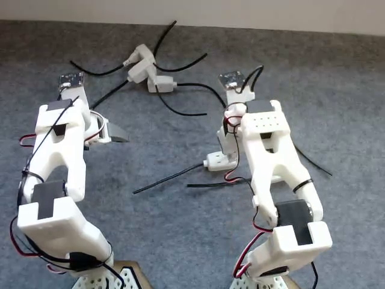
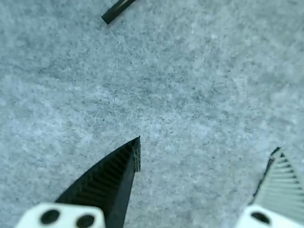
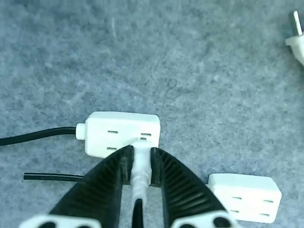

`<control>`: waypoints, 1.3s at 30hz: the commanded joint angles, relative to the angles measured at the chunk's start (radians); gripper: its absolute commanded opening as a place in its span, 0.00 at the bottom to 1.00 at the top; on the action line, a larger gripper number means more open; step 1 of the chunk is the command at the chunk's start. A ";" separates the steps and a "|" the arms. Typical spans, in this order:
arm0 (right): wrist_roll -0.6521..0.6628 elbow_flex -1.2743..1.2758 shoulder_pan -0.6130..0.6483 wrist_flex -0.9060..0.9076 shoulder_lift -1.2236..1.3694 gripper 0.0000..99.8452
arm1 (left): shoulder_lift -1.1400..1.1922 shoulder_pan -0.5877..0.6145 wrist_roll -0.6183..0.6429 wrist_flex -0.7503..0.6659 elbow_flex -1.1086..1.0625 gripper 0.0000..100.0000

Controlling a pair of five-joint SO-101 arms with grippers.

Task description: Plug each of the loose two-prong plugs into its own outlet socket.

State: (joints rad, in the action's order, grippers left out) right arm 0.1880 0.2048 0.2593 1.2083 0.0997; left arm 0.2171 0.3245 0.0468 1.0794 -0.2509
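The left arm [image 1: 57, 150] and right arm [image 1: 271, 144] are made of white moulded shells with black servo blocks [image 1: 295, 214] between them. Red and black wires [image 1: 255, 241] loop along each arm behind its claw. The right arm's shell just behind the claw has rows of small holes [image 1: 264, 123]. The right claw [image 3: 141, 154] has black, ribbed, tapering fingers [image 3: 102, 190]. The left claw [image 2: 207, 149] has one black finger and one grey, on white mounts with round screw holes [image 2: 66, 218].

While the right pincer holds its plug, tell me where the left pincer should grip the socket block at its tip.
Best grip the socket block by its cord end, pinching across its two long sides, approaching opposite the right pincer. It lies flat, slots up, and the held plug crowds the other end.
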 commanded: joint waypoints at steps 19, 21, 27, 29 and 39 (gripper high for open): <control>0.044 0.005 -0.027 -0.051 -0.022 0.01 | -0.054 0.007 0.008 -0.011 0.004 0.40; 0.044 0.005 -0.021 -0.047 -0.022 0.01 | -0.054 0.007 0.008 -0.011 0.004 0.40; -0.034 0.008 -0.019 -0.051 -0.022 0.01 | -0.054 0.007 0.008 -0.011 0.004 0.40; -0.037 0.010 -0.010 -0.051 -0.021 0.01 | -0.054 0.007 0.008 -0.011 0.004 0.40; -0.038 0.012 0.039 -0.051 -0.021 0.01 | -0.054 0.008 0.008 -0.011 0.004 0.40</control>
State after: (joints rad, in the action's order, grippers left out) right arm 0.1603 0.2217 0.2808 1.1699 0.1028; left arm 0.2171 0.3245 0.0468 1.0794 -0.2509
